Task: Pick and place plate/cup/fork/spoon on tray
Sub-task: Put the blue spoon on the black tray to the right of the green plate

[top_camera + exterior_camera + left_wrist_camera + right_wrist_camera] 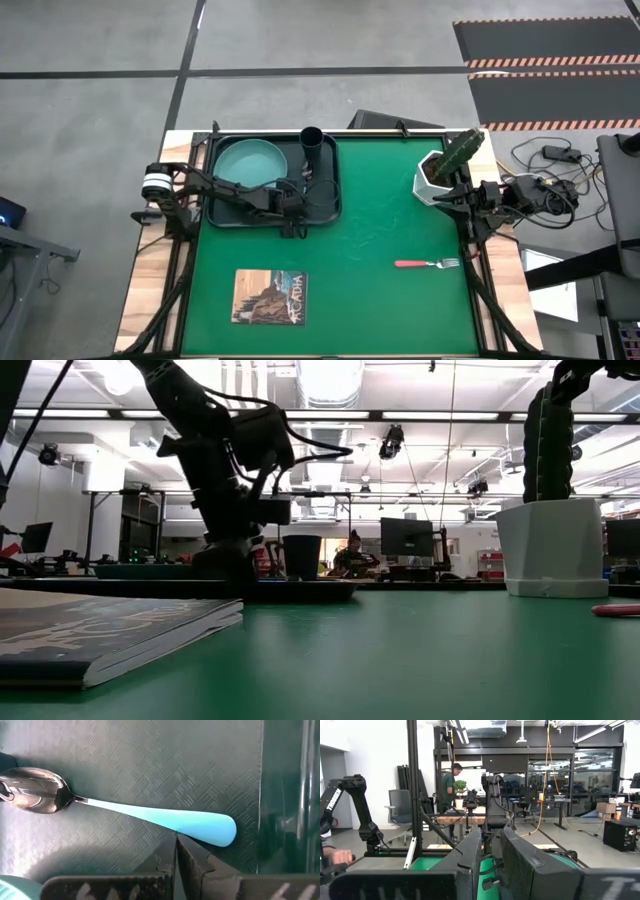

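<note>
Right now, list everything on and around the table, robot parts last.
tray: one, black, far left part of the mat.
plate: one, teal, on the tray's left half.
cup: one, black, upright at the tray's far right corner.
spoon: one, light blue handle, silver bowl, lying flat on the tray.
fork: one, red handle, on the green mat, right side.
plant pot: one, white, with green plant, far right.
book: one, near edge of the mat.
left gripper: shut, empty, over the tray beside the spoon handle.
right gripper: shut, at the table's right edge by the pot.
</note>
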Controlling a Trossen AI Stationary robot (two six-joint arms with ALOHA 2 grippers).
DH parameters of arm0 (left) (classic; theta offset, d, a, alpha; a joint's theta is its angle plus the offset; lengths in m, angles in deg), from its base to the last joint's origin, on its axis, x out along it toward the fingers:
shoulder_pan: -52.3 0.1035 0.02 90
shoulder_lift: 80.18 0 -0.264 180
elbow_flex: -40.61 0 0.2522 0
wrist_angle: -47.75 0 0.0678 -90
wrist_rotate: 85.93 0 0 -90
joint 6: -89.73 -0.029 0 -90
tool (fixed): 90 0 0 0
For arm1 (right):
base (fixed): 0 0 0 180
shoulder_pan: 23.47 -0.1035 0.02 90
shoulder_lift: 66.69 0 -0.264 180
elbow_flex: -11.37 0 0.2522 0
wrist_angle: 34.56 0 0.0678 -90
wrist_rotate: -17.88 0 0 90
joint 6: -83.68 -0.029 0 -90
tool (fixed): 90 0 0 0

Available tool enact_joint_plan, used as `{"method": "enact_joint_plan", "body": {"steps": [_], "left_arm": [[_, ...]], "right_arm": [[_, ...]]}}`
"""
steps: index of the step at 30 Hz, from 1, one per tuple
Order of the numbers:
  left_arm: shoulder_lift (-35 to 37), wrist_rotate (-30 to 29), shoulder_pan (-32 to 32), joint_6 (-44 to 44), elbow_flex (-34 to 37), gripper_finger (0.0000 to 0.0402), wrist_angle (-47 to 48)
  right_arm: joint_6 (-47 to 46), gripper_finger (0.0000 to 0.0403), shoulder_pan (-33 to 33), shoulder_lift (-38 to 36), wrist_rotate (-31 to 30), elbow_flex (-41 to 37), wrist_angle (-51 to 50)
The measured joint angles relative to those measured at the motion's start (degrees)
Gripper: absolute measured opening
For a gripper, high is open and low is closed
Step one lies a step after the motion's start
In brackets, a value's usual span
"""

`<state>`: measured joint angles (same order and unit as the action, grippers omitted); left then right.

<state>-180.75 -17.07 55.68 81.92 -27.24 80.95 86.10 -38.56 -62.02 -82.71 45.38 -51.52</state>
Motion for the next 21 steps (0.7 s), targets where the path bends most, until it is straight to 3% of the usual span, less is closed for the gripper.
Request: {"method": "enact_joint_plan", "body": {"steps": [14, 21], "left_arm": [[0.13, 0.06, -0.04, -0.04, -0.22, 0.0, -4.0], [0.66, -0.33, -0.09, -0.06, -0.33, 0.0, -1.59]], "right_arm": [[0.04, 0.0063, 0.0, 0.0, 0.02, 0.0, 0.0], [-0.02, 0.0063, 0.0, 0.0, 0.02, 0.0, -0.02]]}}
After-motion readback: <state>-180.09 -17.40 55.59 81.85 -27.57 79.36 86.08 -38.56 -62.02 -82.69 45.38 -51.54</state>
